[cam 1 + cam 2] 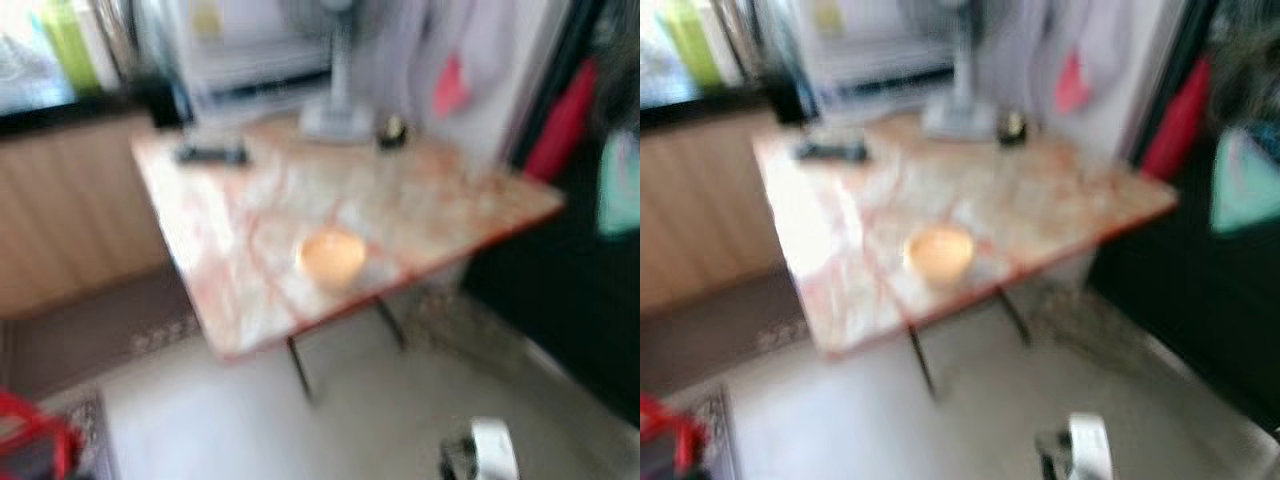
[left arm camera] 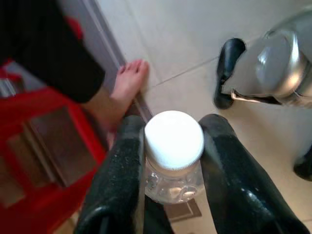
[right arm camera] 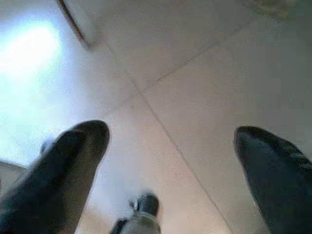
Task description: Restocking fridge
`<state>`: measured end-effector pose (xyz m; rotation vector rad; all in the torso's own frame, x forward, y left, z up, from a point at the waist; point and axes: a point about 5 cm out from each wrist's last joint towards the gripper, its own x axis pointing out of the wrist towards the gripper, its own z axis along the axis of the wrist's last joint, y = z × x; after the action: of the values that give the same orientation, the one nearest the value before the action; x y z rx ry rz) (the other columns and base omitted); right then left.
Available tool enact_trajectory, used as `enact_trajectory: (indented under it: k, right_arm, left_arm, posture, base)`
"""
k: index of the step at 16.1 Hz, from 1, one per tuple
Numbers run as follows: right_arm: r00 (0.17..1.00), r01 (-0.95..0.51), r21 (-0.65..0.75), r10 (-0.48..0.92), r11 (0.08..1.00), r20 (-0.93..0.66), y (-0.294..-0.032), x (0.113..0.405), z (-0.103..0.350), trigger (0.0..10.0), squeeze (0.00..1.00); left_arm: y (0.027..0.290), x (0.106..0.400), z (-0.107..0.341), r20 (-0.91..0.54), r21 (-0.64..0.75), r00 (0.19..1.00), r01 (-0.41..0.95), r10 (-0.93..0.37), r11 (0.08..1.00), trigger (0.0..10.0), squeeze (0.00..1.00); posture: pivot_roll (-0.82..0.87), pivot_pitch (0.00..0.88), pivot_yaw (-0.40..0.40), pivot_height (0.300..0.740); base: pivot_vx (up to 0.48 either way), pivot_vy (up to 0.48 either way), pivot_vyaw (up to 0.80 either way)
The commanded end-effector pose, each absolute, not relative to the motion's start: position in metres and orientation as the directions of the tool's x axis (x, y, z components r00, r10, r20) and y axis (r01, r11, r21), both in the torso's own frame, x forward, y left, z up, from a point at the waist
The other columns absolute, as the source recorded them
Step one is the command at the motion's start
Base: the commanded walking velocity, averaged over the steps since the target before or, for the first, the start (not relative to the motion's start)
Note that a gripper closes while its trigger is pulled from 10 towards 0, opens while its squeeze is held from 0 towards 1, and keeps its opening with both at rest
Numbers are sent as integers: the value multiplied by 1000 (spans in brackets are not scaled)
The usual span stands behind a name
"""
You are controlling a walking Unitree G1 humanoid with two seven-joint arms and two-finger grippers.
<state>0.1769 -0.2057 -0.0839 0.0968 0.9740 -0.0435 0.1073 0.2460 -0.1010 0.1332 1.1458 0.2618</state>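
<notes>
Pale tiled floor, room blurred in the head views.

Table: marbled pink-and-white top, dark thin legs, standing on the floor ahead of the robot.
Bowl: round, pale orange, near the table's front edge.
Dark flat object: at the table's far left; kind cannot be told.
Fan base: grey, at the far edge, with a small dark item just beside it.
Red frame: low on the robot's left.

Left gripper: both black fingers clamped on the neck of a clear bottle with a white cap, held over the floor. Beyond it, a person's bare foot and dark trouser leg, beside a red open frame.

Right gripper: fingers spread wide, nothing between them, pointing at the floor tiles.
</notes>
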Motion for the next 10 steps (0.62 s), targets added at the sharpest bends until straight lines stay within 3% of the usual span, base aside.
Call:
enact_trajectory:
  k: [1,9,10]
  right_arm:
    - [565,84,56,-1,995,-825,-210,179,-82,10000,0]
    - [552,85,48,-7,995,-834,-212,177,-83,10000,0]
    - [552,84,50,-5,995,-834,-212,177,-83,10000,0]
  left_arm:
    - [242,118,-99,-871,229,414,-134,264,964,10000,0]
    - [243,118,-99,-872,240,411,-118,267,964,10000,0]
    - [243,118,-99,-872,240,412,-115,266,964,10000,0]
  posture:
    - [114,0,-55,740]
    - [114,0,-55,740]
    - [115,0,-55,740]
  base:
    - [0,0,0]
    - [0,0,0]
    - [0,0,-800]
